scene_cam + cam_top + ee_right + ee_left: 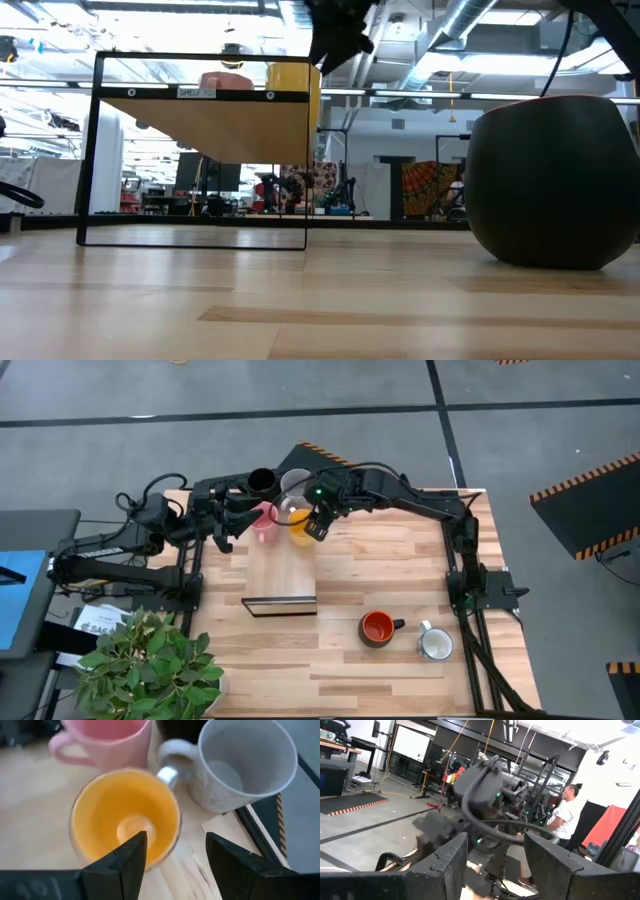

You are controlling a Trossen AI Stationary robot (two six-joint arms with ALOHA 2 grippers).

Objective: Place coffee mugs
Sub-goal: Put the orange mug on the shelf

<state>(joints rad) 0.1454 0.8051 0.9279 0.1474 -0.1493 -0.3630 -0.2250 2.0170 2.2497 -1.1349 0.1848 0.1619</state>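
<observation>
right hand [318, 526] hangs over the glossy orange-yellow ceramic mug [125, 822] on the raised wooden shelf [282, 572], its fingers [122, 865] parted about half a mug's width and gripping nothing. the rounded pink ceramic mug [102, 742] and pale grey speckled ceramic mug [245, 762] stand just beside the orange-yellow one, the black mug [261, 481] behind them. a clean release likely means lifting straight up, clear of the grey handle. left hand [222, 518], also parted and empty, waits beside the pink mug. the red-orange mug [377, 627] and white mug [436, 645] sit well apart from the shelf on the table [400, 580].
</observation>
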